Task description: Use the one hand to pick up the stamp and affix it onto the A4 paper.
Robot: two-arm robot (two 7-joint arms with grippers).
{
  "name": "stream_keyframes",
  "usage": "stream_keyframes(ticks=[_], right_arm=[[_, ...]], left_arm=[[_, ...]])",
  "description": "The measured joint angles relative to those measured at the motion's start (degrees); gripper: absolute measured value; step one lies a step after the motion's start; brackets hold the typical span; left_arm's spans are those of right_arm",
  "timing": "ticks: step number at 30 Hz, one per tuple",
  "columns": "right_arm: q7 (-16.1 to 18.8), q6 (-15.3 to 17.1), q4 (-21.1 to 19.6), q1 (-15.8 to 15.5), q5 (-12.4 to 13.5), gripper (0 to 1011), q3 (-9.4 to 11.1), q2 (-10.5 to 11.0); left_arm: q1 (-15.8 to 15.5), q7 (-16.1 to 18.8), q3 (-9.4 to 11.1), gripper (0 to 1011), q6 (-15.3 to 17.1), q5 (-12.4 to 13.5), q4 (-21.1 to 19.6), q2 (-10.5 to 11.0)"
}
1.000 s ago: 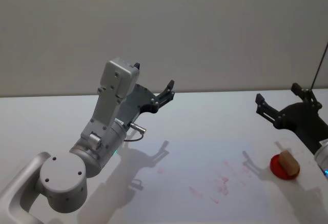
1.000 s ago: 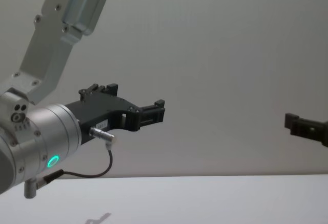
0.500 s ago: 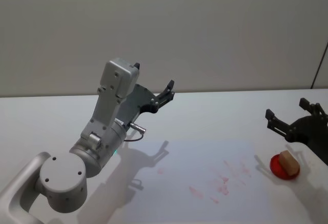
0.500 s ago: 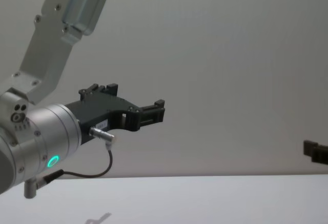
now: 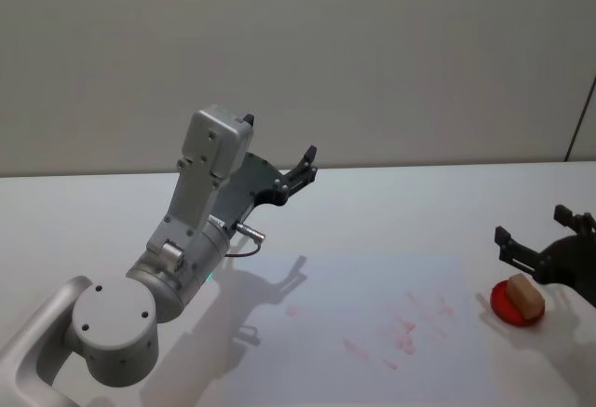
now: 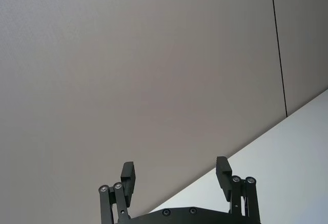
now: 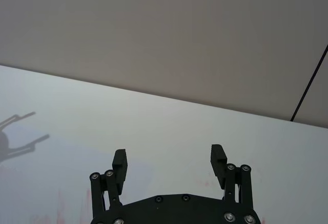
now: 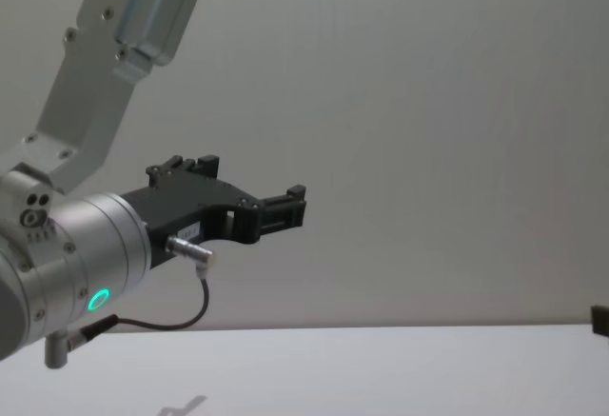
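I held the right gripper [image 5: 533,226] wide open and empty, close beside the stamp [image 5: 524,295] on its red pad [image 5: 501,304], not touching; left gripper [image 6: 175,163] raised, open.

Setting: a robotics lab or test room. Indicators: a plain white table [image 5: 391,211], a bare grey panel wall [image 5: 372,53] with one dark vertical seam [image 6: 278,44], and a silver jointed robot arm [image 5: 200,207] above the table's left side.

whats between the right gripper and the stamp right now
Nothing, by the head view: the open right gripper hangs just beyond the stamp, which sits on its red pad, with a bare bit of table between.
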Motion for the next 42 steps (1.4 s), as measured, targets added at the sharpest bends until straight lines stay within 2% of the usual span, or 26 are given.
stream_keyframes(ticks=[9, 20, 42], right_arm=[[-0.54, 2.45, -1.42, -1.83, 0.57, 1001, 0.47, 1.03], [-2.7, 4.96, -2.18, -3.37, 1.15, 1001, 0.7, 1.25], [-5.42, 10.21, -1.95, -3.82, 2.53, 1001, 0.27, -0.27]], left_arm=[[0.0, 0.0, 0.0, 1001, 0.0, 0.0, 0.0, 0.0], [0.0, 0.0, 0.0, 1001, 0.0, 0.0, 0.0, 0.0], [0.0, 0.0, 0.0, 1001, 0.0, 0.0, 0.0, 0.0]])
